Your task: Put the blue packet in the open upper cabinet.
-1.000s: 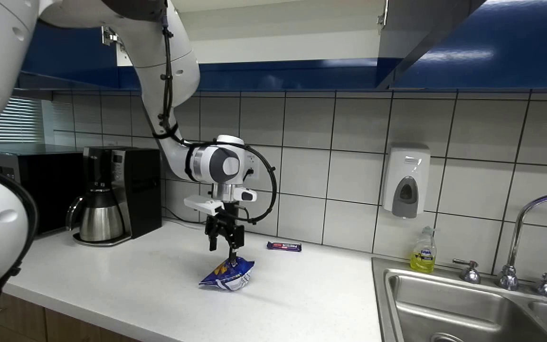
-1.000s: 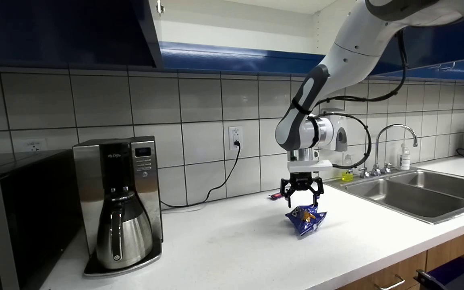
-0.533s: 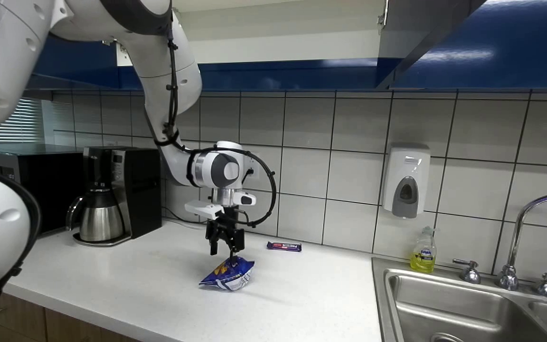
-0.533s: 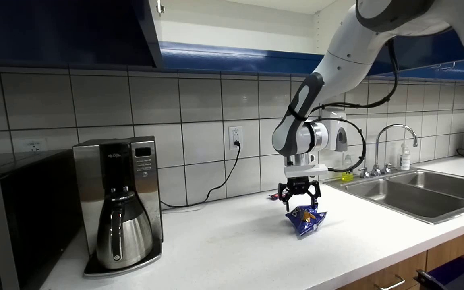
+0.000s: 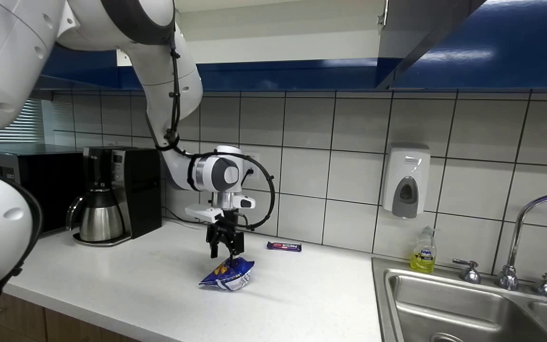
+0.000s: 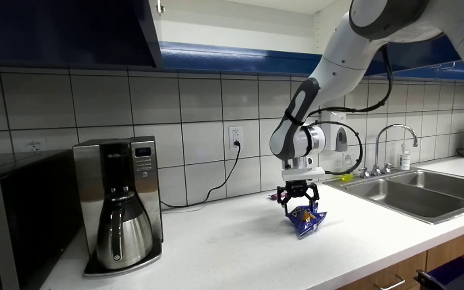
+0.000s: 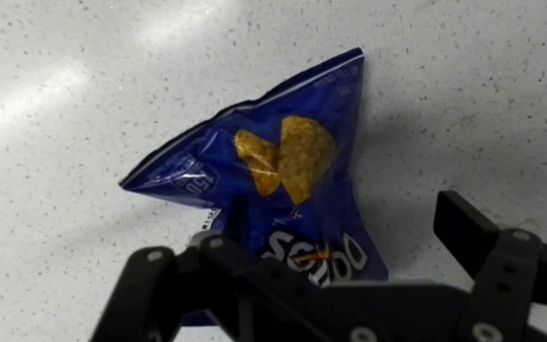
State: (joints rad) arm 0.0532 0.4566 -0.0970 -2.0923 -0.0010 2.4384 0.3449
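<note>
The blue packet, a crinkly snack bag with chips pictured on it, lies on the counter in both exterior views (image 5: pixel 227 277) (image 6: pixel 307 221) and fills the middle of the wrist view (image 7: pixel 302 156). My gripper (image 5: pixel 223 258) is open just above it, pointing down; it also shows in an exterior view (image 6: pixel 299 210) and the wrist view (image 7: pixel 349 221). In the wrist view one finger overlaps the packet's left part and the other is over bare counter to its right. Whether the finger touches the packet I cannot tell. The open upper cabinet (image 5: pixel 283 45) (image 6: pixel 236 30) shows its white interior above.
A small dark bar wrapper (image 5: pixel 284 246) lies near the tiled wall. A coffee maker (image 6: pixel 119 201) and microwave (image 6: pixel 26 217) stand at one end of the counter. The sink (image 5: pixel 449 304) and a yellow soap bottle (image 5: pixel 423 254) are at the other. A cabinet door (image 5: pixel 425 38) hangs open.
My gripper has moved down toward the packet and, in an exterior view, slightly left. The arm's upper links have lowered too. The packet has not moved.
</note>
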